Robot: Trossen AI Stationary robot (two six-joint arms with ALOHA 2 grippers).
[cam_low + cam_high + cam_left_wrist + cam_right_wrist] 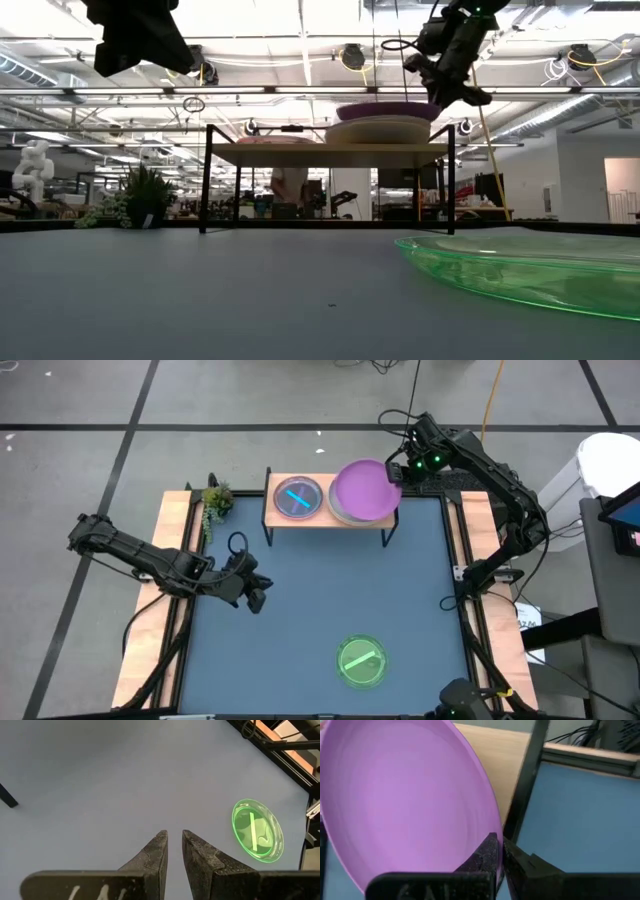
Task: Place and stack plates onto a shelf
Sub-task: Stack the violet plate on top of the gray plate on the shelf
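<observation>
Purple plate: atop the large stack, shelf's right half; right gripper jaws pinch its rim; settle it level before parting. Left gripper: jaws nearly together, empty, above tabletop; green plate awaits.

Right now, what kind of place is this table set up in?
Probably a robotics lab or workshop in a large open industrial hall. The low view shows exposed ceiling pipes with strip lights and a white humanoid robot at the back, and the high view shows loose cables on the concrete floor beside the table.
</observation>
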